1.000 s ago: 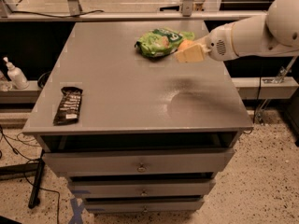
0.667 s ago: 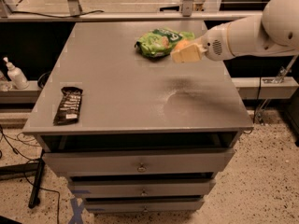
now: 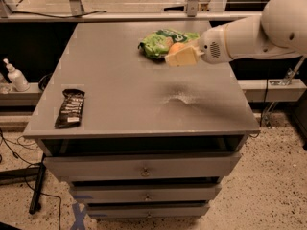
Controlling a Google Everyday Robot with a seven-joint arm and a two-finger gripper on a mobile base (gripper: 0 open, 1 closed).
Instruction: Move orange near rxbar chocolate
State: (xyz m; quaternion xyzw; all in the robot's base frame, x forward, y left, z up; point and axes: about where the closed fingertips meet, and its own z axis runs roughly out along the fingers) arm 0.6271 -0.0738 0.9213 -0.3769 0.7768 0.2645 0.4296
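The orange point(image 3: 176, 47) is held above the grey table top at the back right, right against the green snack bag point(image 3: 160, 41). My gripper point(image 3: 175, 57), cream-coloured at the end of the white arm point(image 3: 249, 32), reaches in from the right and holds the orange, covering its lower part. The rxbar chocolate point(image 3: 70, 108), a dark wrapper with white lettering, lies flat near the table's front left corner, far from the orange.
The grey table point(image 3: 144, 109) has drawers below its front edge. A white pump bottle point(image 3: 15, 75) stands on a low ledge to the left. A rail with metal posts runs behind the table. Cables lie on the floor at the left.
My arm and gripper have moved a little to the left, carrying the orange along. The bag and the rxbar have not moved.
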